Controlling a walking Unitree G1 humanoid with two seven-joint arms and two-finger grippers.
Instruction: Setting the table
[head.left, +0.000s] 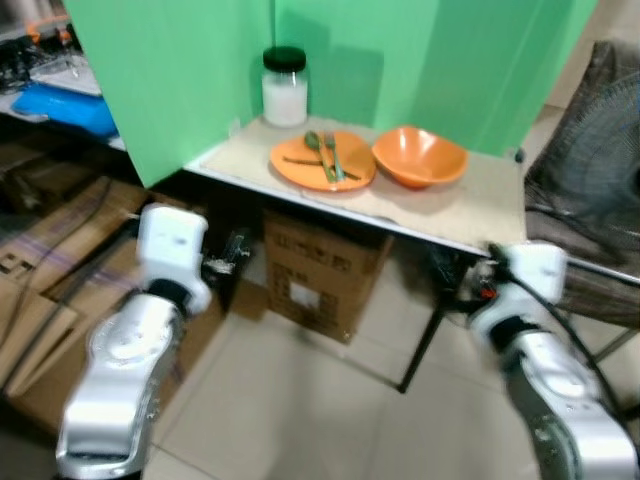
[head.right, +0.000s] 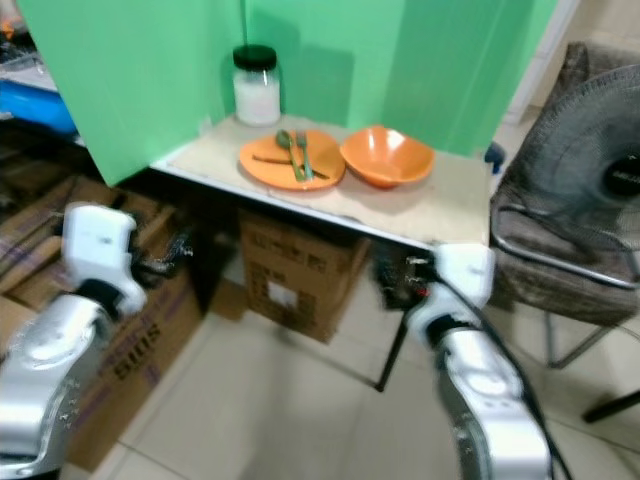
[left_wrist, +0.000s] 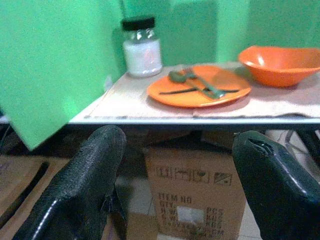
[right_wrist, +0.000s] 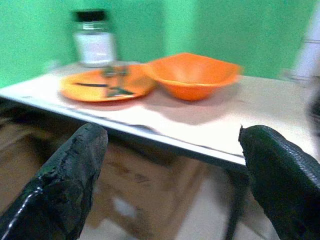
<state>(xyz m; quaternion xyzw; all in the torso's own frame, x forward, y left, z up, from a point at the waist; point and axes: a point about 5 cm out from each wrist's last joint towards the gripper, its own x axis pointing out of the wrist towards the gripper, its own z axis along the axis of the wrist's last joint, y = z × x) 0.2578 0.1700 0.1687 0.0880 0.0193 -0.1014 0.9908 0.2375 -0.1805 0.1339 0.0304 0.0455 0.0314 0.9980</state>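
Ahead of both spread-fingered grippers, left gripper (left_wrist: 175, 185) and right gripper (right_wrist: 170, 180), an orange plate (head.left: 322, 161) sits on the table (head.left: 470, 215). Green utensils (head.left: 324, 155) lie lengthwise across it, pointing toward the jar (head.left: 285, 87); the orange bowl (head.left: 419, 156) touches the plate's side.

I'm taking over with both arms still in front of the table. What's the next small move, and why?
Probably step closer. Both the left gripper and right gripper are open and empty, above the table edge and short of it. The orange plate with utensils, the orange bowl and the jar sit untouched farther back.
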